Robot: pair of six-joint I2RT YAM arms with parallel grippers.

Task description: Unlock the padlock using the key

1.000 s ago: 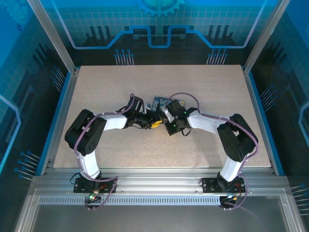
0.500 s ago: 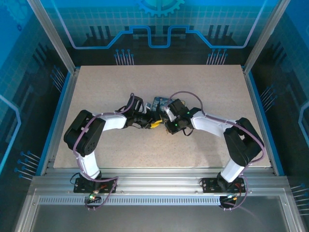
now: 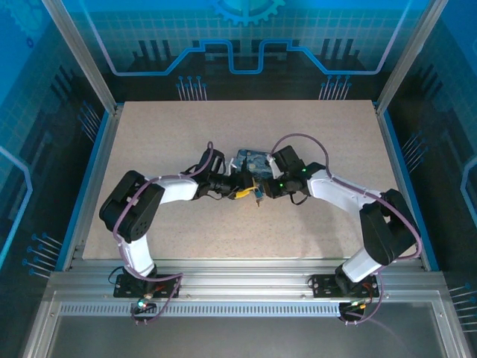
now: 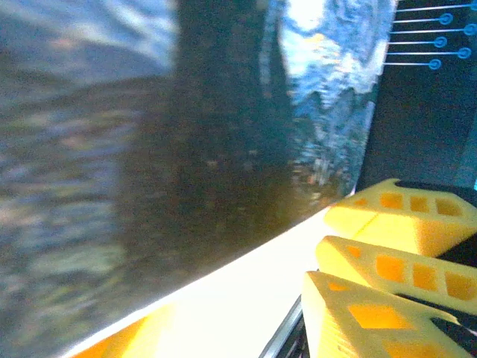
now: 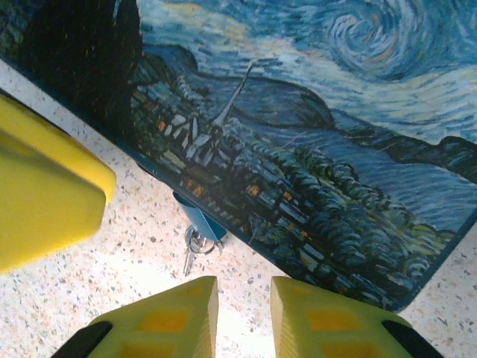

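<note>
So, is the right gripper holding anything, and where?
Nothing. The right gripper is empty, jaws apart; the keys lie ahead of it, untouched.

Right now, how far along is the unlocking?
Nothing looks finished. The keys lie by a small blue piece at the edge of the painted case; I cannot tell whether it is the padlock. In hand: the right pincer sits just short of the keys, gap empty. Still to do: grasp and turn the key.

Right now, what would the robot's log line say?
left gripper: beside painted box | right gripper: open, near keys | keys: lying on table, ungripped
</note>
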